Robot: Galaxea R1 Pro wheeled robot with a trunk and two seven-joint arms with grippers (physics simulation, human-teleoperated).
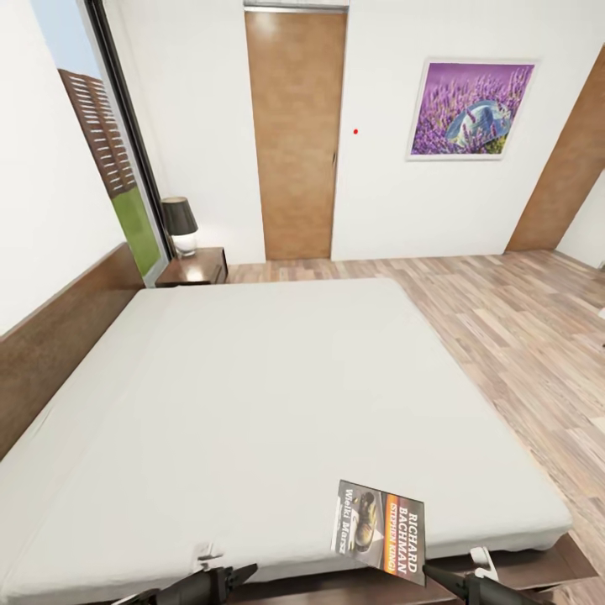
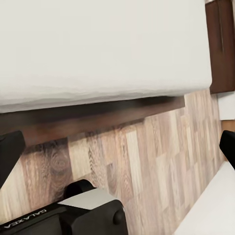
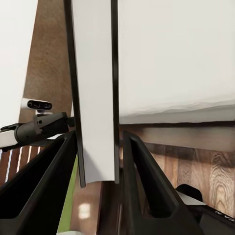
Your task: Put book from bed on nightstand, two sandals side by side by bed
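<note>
Your right end effector was clamped on the book. In the right wrist view the book stood edge-on between the two dark fingers, both pressed against its covers. In the head view it was raised upright over the near right corner of the bed, cover facing you, title band reading sideways. Its lower edge overlapped the mattress edge, with the frame just beyond.

Your left end effector stood wide apart and held nothing. Its finger tips sat at opposite edges of the left wrist view, with wood floor between them. That view also took in the mattress side and the dark frame beneath it.

In the head view both arms only poked in at the bottom edge, left and right.

The nightstand stood at the far side of the bed, against the wall by the headboard. A black-shaded lamp sat on it. Behind it were a wooden door and a purple picture on the wall.
</note>
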